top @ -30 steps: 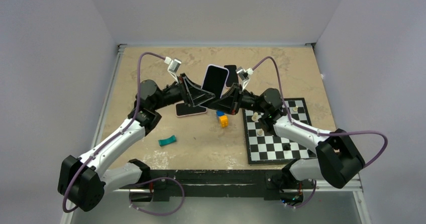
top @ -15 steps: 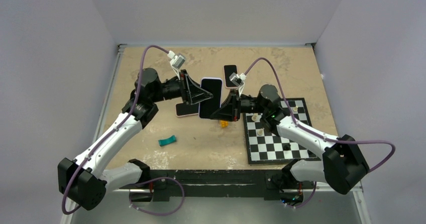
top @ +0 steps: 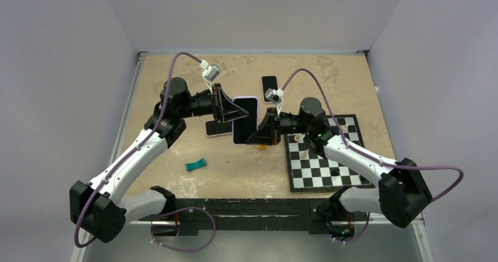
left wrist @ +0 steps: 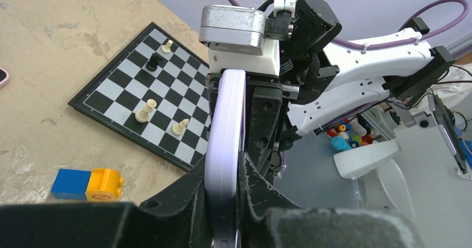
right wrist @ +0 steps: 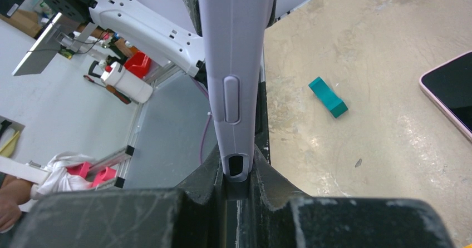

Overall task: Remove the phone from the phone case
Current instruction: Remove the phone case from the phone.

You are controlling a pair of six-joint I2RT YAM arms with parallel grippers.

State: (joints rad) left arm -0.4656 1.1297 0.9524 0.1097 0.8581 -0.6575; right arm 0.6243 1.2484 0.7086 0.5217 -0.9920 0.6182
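Gripping from opposite sides, the two arms hold the phone (top: 245, 121) in mid-air above the middle of the surface (top: 176, 74), its dark screen facing up toward the overhead camera. The left pincer (top: 229, 110) is clamped on one long edge and the right pincer (top: 264, 131) on the other, each pinching the slab across its thickness. This hold seems chosen so that one arm can anchor the case while the other pushes or peels, which a phone lying flat would not allow. From these views the phone looks fully seated, so the separation itself appears not yet done.

The phone case (right wrist: 234, 48) is pale lavender, smooth and slightly glossy, with rounded edges. The right wrist view shows a raised oval side button (right wrist: 231, 99) and, just above the pincer's throat, a small cutout (right wrist: 236, 164). It looks like soft, flexible material that should bend at a corner. I cannot tell which pincer bears on the rim alone and which on the phone body.

Below and beside the lifted phone, a second phone (top: 218, 128) in a pinkish case lies flat, and a third phone (top: 269, 87) rests farther back. A chessboard (top: 323, 156) with a few pieces sits to the right, a teal piece (top: 195, 165) lies nearer the bases, and a blue-and-yellow block (left wrist: 89, 184) lies close to the board.
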